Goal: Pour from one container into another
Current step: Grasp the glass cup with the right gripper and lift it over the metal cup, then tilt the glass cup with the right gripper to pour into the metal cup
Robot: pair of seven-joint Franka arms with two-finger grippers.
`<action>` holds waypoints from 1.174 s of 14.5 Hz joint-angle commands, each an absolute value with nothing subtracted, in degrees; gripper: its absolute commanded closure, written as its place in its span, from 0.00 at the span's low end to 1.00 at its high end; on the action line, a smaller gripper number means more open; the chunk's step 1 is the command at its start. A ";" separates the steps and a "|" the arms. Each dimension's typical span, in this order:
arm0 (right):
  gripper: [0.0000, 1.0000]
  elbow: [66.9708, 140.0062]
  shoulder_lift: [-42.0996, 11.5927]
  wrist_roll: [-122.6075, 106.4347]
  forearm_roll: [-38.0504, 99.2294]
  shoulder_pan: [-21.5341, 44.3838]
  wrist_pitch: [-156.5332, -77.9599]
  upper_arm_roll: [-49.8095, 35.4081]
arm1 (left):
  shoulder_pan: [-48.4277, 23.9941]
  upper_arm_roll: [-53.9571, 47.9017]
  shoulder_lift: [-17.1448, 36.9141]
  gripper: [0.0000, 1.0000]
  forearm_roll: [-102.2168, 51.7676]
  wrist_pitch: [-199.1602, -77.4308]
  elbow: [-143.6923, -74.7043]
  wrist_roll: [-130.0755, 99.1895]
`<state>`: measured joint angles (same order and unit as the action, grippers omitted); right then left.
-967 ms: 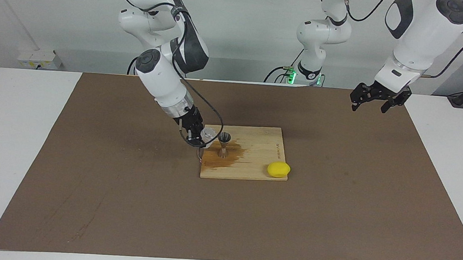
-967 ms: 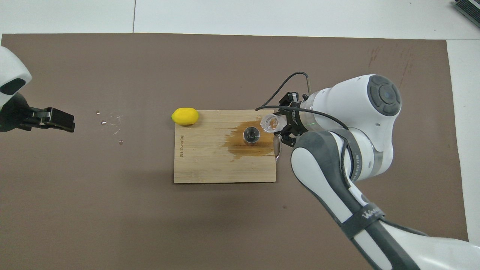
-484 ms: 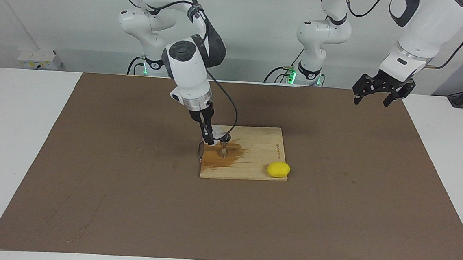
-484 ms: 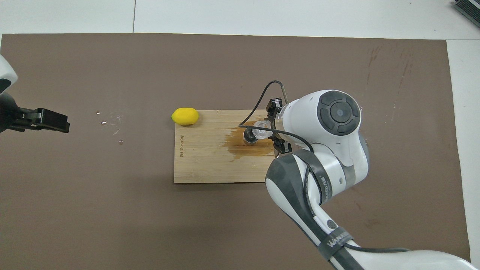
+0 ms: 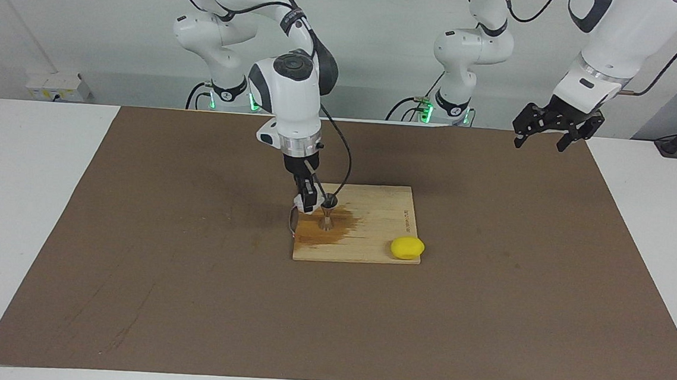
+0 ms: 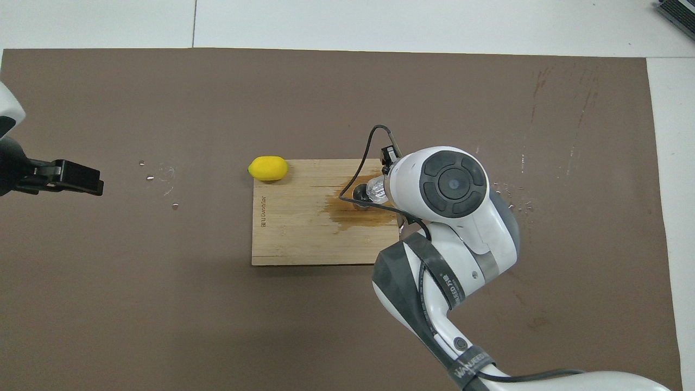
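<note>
The steel hourglass jigger [image 5: 328, 213] [image 6: 359, 194] stands upright on a wooden cutting board [image 5: 377, 228] [image 6: 304, 239], in a brown wet stain [image 5: 315, 231]. My right gripper [image 5: 309, 201] points down beside the jigger, shut on the small clear cup [image 5: 314, 201] [image 6: 376, 189]. The cup is tipped on its side with its mouth at the jigger's rim. In the overhead view the right wrist hides the gripper itself. My left gripper [image 5: 541, 141] [image 6: 95, 182] hangs open and holds nothing, high over the mat at the left arm's end.
A yellow lemon [image 5: 407, 248] [image 6: 267, 168] lies at the board's corner, toward the left arm's end and farther from the robots than the jigger. Small droplets [image 6: 163, 176] dot the brown mat [image 5: 188, 299] between lemon and left gripper, and more droplets [image 6: 510, 195] lie beside the right arm.
The right arm swung more upright and turned its wrist, bringing the cup in against the jigger's rim and tipping it further. The left gripper rose slightly.
</note>
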<state>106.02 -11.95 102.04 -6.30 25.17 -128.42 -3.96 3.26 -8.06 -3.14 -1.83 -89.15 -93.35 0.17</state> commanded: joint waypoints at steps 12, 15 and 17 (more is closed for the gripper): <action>1.00 104.24 -11.52 103.80 -19.94 27.60 -126.47 -4.39 | 2.99 -7.65 -5.10 0.00 -2.11 -88.15 -94.83 -0.62; 1.00 104.41 -11.34 103.71 -22.67 28.48 -126.39 -4.48 | 2.99 -7.65 -5.10 0.00 -2.11 -88.15 -94.83 -0.62; 1.00 104.41 -11.34 103.71 -22.68 28.48 -126.39 -4.48 | 2.99 -7.65 -5.10 0.00 -2.11 -88.15 -94.83 -0.62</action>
<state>104.16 -11.95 102.06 -20.72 28.54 -127.15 -4.11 3.26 -8.02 -3.60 -1.83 -88.76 -93.47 -0.02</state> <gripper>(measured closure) 0.502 0.000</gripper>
